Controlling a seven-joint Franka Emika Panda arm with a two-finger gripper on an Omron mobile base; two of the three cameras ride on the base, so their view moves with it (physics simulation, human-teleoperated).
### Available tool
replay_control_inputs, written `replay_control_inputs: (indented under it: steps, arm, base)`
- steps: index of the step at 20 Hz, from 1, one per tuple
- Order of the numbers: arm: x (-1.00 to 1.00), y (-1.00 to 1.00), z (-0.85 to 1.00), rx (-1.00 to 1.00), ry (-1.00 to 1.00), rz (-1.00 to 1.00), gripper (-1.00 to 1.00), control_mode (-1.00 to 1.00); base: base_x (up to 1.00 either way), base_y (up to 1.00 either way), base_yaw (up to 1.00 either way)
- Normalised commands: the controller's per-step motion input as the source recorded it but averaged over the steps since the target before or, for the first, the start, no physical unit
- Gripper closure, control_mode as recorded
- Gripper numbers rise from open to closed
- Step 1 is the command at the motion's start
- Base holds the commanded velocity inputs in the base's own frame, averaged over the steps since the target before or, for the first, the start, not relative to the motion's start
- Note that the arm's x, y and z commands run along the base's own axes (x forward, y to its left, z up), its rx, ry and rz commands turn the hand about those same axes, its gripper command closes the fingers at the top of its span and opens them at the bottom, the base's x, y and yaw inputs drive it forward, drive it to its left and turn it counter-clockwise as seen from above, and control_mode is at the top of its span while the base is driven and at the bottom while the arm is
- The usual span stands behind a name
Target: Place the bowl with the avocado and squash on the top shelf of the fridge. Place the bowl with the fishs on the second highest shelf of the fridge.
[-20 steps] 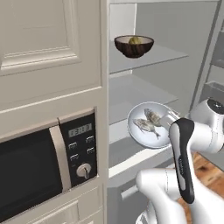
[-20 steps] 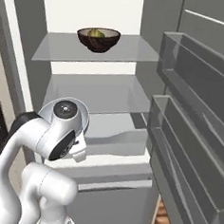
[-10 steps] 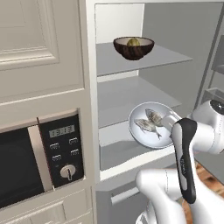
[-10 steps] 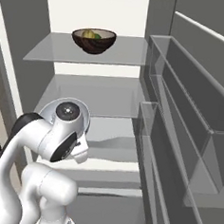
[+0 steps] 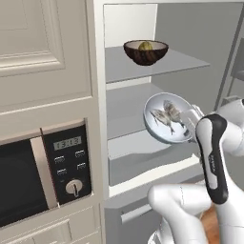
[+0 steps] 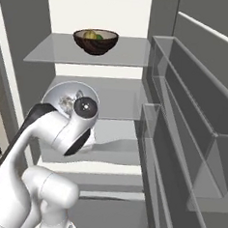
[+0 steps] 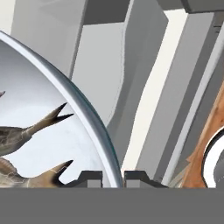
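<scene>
Our end effector pinches the rim of the light blue bowl holding the fish, mid-frame before the fridge; the brown bowl sits upper centre on its top shelf.

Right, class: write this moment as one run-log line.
gripper: shut on rim of glossy light blue bowl with fish | bowl: held before open fridge, unshelved | dark brown wooden bowl: on top shelf
</scene>
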Motion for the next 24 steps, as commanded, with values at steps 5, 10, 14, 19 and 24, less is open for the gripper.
replay_control_inputs:
  steps: [5, 10, 14, 19, 24]
  arm:
    - [0.17, 0.02, 0.28, 0.18, 0.02, 0.0, 1.0, -1.0]
    - [0.5, 0.04, -0.24, -0.05, -0.05, 0.01, 1.0, -1.0]
    - [0.77, 0.14, -0.26, -0.06, 0.0, 0.0, 1.0, -1.0]
    - [0.89, 0.09, -0.26, -0.06, 0.0, -0.01, 1.0, -1.0]
    - [0.83, 0.02, -0.3, -0.06, 0.01, -0.02, 1.0, -1.0]
  base:
    - [0.0, 0.0, 0.0]
    - [0.0, 0.0, 0.0]
    - [0.0, 0.0, 0.0]
    - [0.0, 0.0, 0.0]
    - [0.0, 0.0, 0.0]
